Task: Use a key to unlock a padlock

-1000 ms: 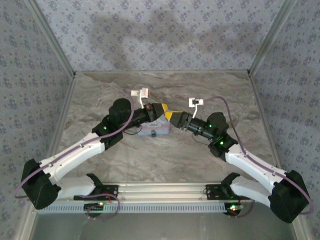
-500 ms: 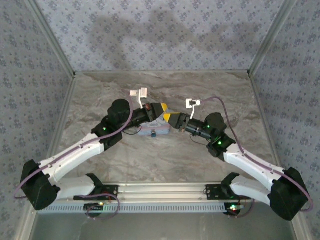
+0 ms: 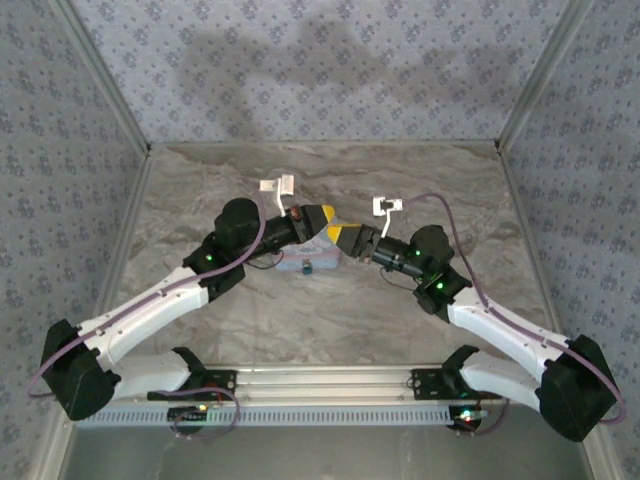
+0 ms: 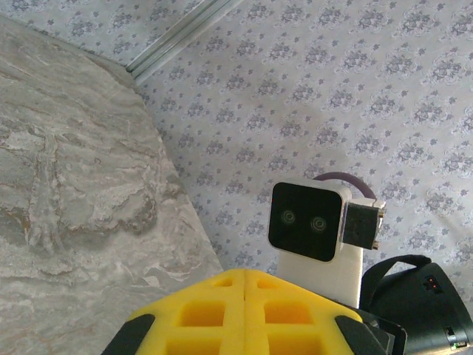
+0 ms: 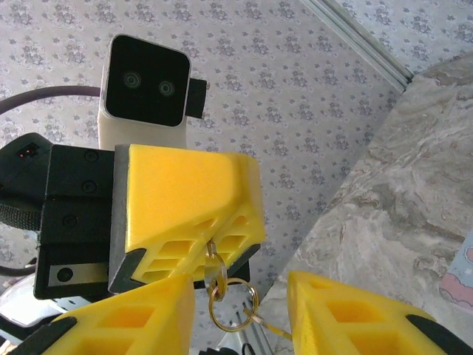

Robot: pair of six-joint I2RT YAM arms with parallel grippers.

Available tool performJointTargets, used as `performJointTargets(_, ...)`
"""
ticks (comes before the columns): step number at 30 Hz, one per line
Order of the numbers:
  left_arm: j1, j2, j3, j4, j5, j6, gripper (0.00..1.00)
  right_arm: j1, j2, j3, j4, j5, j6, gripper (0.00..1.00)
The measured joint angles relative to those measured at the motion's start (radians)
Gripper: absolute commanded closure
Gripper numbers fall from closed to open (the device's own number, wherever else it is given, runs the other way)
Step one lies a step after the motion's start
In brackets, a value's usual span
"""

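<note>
White arms [image 3: 150, 305], black joints [image 3: 240, 222], purple cables [image 4: 340, 176], yellow, seemingly foam jaws.

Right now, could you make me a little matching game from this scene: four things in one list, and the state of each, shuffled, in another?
Things:
1. left gripper
2. right gripper
3. gold ring
4. light-blue tin

States:
A. lying on the marble table
B. yellow fingers apart, gripping nothing
C. yellow fingers shut together
D. dangling below pinched fingertips

Pairs: 1-C, 2-B, 3-D, 4-A
</note>
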Motion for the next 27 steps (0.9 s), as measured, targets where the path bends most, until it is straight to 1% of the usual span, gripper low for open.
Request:
performJointTargets(6, 0.000, 0.000, -0.008, 0.007, 0.000, -0.007, 1.00, -0.003, 0.000, 0.000, 0.014, 0.000, 0.005, 0.73)
performJointTargets(8, 0.000, 0.000, -0.011, 0.010, 0.000, -0.007, 1.00, -0.003, 0.000, 0.000, 0.016, 0.000, 0.004, 0.79)
performJointTargets(12, 0.000, 0.000, -0.013, 0.015, 0.000, -0.010, 1.00, -0.003, 0.000, 0.001, 0.021, 0.000, 0.008, 0.89)
performJointTargets(13, 0.000, 0.000, -0.014, 0.016, 0.000, -0.010, 1.00, -0.003, 0.000, 0.002, 0.023, -0.001, 0.007, 0.90)
performJointTargets(15, 0.000, 0.000, -0.014, 0.020, -0.002, -0.010, 1.00, -0.005, 0.000, 0.003, 0.023, -0.002, 0.008, 0.96)
performJointTargets(17, 0.000, 0.000, -0.014, 0.023, -0.003, -0.010, 1.00, -0.006, 0.000, 0.004, 0.023, -0.002, 0.011, 1.00)
performJointTargets(22, 0.000, -0.001, -0.014, 0.022, -0.004, -0.010, 1.00, -0.006, 0.000, 0.006, 0.019, -0.004, 0.007, 1.00)
performJointTargets(23, 0.000, -0.001, -0.014, 0.021, -0.004, -0.010, 0.92, -0.006, 0.000, 0.006, 0.018, -0.004, 0.005, 1.00)
performJointTargets(24, 0.000, -0.001, -0.014, 0.021, -0.004, -0.008, 0.78, -0.007, 0.000, 0.006, 0.015, -0.004, 0.002, 1.00)
performJointTargets(25, 0.000, -0.001, -0.014, 0.020, -0.005, -0.002, 0.68, -0.009, 0.000, 0.008, 0.011, -0.004, -0.002, 1.00)
performJointTargets(26, 0.000, -0.003, -0.014, 0.018, -0.004, -0.003, 0.62, -0.009, -0.001, 0.012, 0.000, -0.004, -0.008, 1.00)
performJointTargets(27, 0.000, -0.006, -0.014, 0.011, -0.006, -0.002, 0.53, -0.011, -0.002, 0.015, -0.012, -0.003, -0.015, 1.00)
